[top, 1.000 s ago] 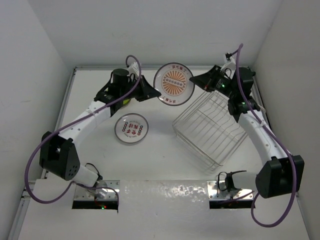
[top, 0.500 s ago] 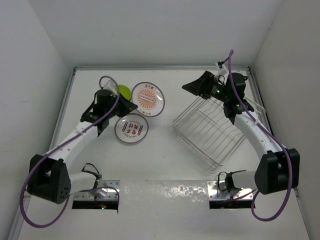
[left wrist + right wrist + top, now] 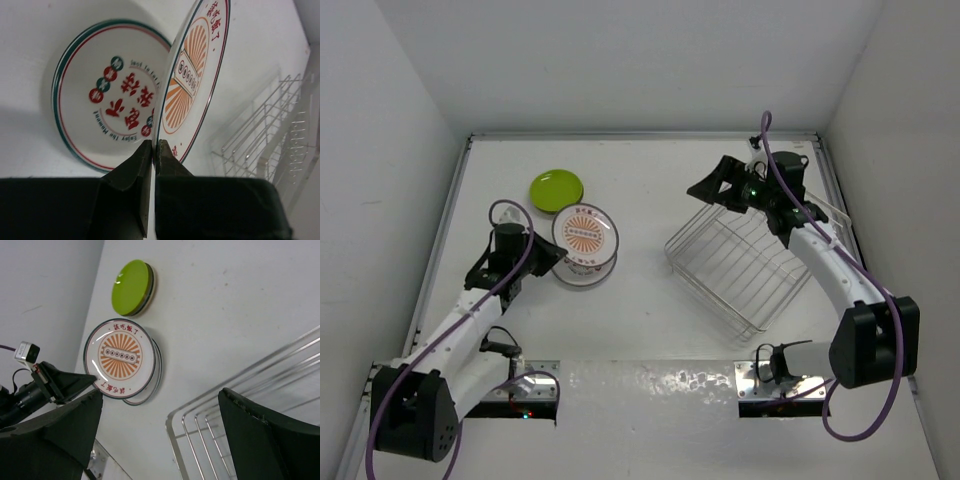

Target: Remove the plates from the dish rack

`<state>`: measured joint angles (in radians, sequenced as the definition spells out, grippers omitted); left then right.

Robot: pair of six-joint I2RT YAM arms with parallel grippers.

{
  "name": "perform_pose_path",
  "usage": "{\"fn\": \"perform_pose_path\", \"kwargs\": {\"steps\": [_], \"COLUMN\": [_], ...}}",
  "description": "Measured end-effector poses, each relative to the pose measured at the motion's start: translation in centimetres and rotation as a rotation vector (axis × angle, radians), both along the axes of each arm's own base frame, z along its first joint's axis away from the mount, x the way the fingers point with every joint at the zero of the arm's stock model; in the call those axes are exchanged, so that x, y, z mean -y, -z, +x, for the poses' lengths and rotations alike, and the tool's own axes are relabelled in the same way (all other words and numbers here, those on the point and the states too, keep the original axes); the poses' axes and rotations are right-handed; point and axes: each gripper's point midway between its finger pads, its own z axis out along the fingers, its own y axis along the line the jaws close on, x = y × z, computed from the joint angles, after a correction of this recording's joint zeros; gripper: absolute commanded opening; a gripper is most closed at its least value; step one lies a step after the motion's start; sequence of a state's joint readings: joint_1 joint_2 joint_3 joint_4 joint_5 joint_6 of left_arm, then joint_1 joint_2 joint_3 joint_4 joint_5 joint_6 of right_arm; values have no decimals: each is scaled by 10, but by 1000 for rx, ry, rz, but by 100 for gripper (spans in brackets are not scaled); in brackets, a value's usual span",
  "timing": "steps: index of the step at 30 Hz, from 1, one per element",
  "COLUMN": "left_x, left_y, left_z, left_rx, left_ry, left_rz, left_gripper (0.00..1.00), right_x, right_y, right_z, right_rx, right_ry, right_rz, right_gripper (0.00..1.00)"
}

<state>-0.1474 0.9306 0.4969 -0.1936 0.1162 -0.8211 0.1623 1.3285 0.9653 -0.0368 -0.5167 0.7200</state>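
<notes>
My left gripper (image 3: 550, 256) (image 3: 154, 146) is shut on the rim of a white plate with an orange sunburst centre (image 3: 585, 233) (image 3: 192, 75) (image 3: 119, 357). It holds that plate tilted just above a white plate with red lettering (image 3: 582, 272) (image 3: 107, 100), which lies flat on the table. A lime green plate (image 3: 556, 190) (image 3: 131, 287) lies behind them. My right gripper (image 3: 716, 186) (image 3: 165, 430) is open and empty above the far corner of the wire dish rack (image 3: 740, 265) (image 3: 250, 405) (image 3: 265, 145). No plate shows inside the rack.
White walls close in the table on the left, back and right. The arm bases (image 3: 510, 385) sit at the near edge. A purple cable (image 3: 775, 150) loops over the right arm.
The left arm carried the orange plate from mid-table down to the left, over the red-lettered plate. The right gripper opened, letting go of that plate, and moved down over the rack.
</notes>
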Motion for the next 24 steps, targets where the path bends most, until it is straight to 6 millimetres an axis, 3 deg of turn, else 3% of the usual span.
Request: {"fn": "perform_pose_path", "kwargs": {"steps": [4,7,10,11,18,24], "left_x": [-1,0,-1,-2,-16,-44], "left_y": [25,32,32,30,-5,-63], "left_z": [-16,-22,-24,-25,-25,-10], "left_rx": [-75,-107,-110,-112,-61,40], "left_ry": [7,12,18,13,-48,-117], "left_rz": [6,6,14,18,63,212], "left_gripper": [0,1,57,99,100,100], "right_x": [7,11,16,19,32,60], "right_y": [9,7,1,-1,-16,-15], "right_z": [-5,-10,-13,-14,-23,-32], "right_rx": [-23,-20,-5,2,39,7], "right_ry": [17,23,34,43,86,169], "right_rz": [-52,-78,-105,-119,-178,-329], "right_gripper": [95,95,96,97,99,99]}}
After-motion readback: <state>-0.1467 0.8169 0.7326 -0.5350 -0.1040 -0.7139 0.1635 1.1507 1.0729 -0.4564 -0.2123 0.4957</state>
